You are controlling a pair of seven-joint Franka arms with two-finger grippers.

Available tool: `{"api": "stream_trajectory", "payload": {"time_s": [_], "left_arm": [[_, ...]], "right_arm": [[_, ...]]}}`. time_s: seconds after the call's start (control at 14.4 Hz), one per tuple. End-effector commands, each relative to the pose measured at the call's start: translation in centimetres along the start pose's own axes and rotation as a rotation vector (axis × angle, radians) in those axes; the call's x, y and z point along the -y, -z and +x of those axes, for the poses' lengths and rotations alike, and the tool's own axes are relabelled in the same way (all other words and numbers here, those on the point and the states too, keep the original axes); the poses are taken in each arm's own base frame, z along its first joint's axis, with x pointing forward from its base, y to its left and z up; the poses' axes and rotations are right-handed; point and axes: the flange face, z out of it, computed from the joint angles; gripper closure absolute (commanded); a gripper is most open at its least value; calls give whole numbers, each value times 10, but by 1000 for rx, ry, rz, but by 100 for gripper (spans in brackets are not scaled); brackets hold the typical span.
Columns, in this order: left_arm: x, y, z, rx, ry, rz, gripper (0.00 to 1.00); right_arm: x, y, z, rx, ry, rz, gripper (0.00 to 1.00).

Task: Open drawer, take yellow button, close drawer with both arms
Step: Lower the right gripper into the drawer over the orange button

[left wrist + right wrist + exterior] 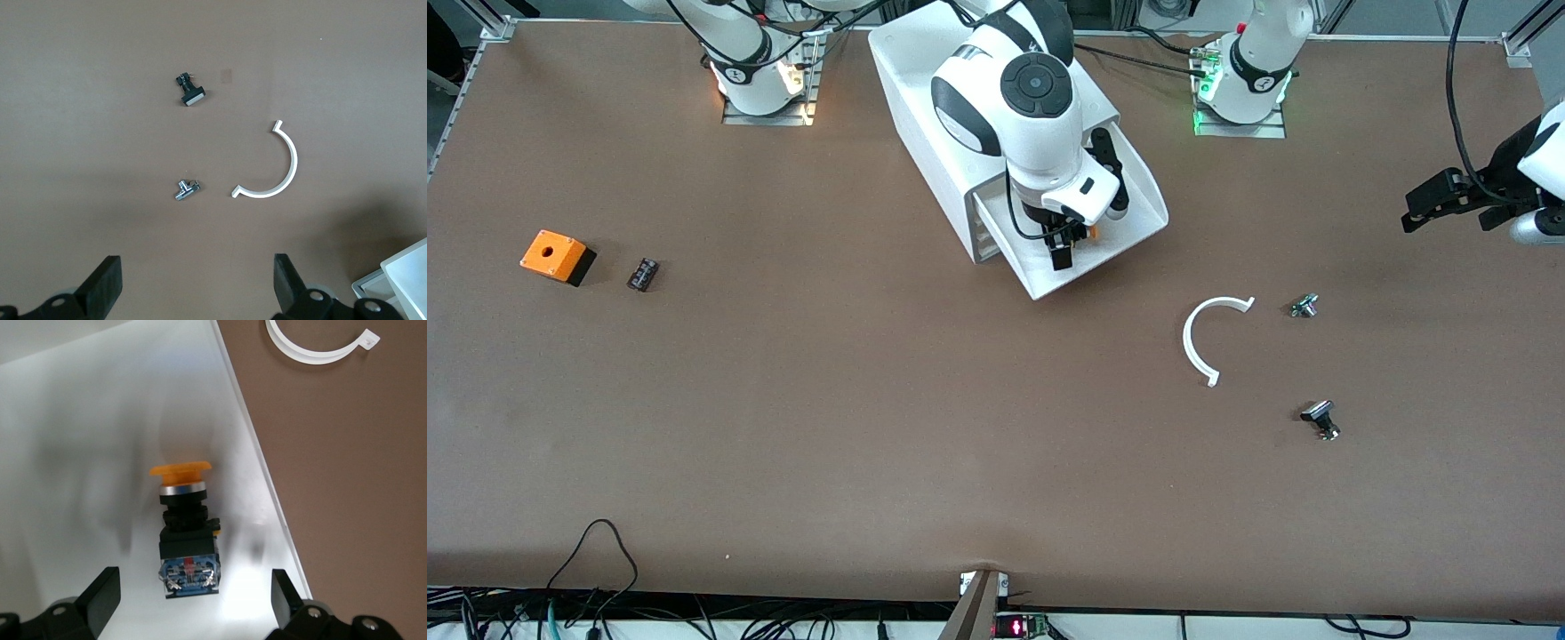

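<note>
The top drawer (1138,233) of the white cabinet (925,116) stands pulled out toward the front camera. In it lies the button (187,520) on its side on the drawer floor (100,420), with an orange cap and a black-and-blue body; only a bit of orange (1092,233) shows in the front view. My right gripper (1063,253) (193,580) hangs open just above the button, one finger on each side of its blue end, touching nothing. My left gripper (1445,213) (195,267) is open and empty above the table at the left arm's end.
A white arc-shaped piece (1205,333) (280,167), a small silver part (1304,306) (187,190) and a black part (1320,418) (190,90) lie nearer the front camera than the drawer. An orange cube with a hole (556,256) and a small black part (642,274) sit toward the right arm's end.
</note>
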Motion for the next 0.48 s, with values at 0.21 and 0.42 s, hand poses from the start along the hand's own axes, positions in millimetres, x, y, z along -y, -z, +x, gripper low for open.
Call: {"api": "stream_trajectory", "payload": {"time_s": [0.21,0.42], "left_arm": [[-4,5,4,7,-7,19,0],[-3,4,4,10,-4,19,0]], "right_arm": [[6,-1,3,28,17,22,0],[8,-8,3,35,17,32,0]]}}
